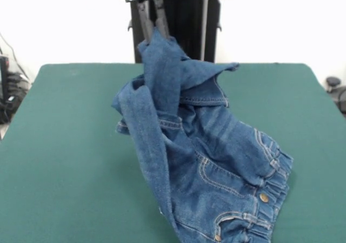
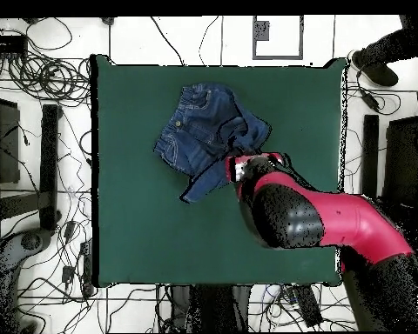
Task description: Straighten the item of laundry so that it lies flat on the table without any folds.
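The blue denim jeans (image 1: 216, 162) are partly lifted off the dark green table (image 1: 65, 145). My gripper (image 1: 153, 25) is shut on a leg end at the top and holds it up, so the cloth hangs in a twisted fold. The gathered waistband with the metal button (image 1: 264, 197) rests on the table at the front right. In the overhead view the jeans (image 2: 204, 135) lie bunched in the table's upper middle, and the red arm (image 2: 317, 217) covers the gripper. The table (image 2: 134, 235) shows all round them.
A black stand is behind the table's far edge. Cables and boxes (image 2: 38, 130) lie on the floor round the table. A dark shoe (image 2: 378, 70) shows at the overhead view's upper right.
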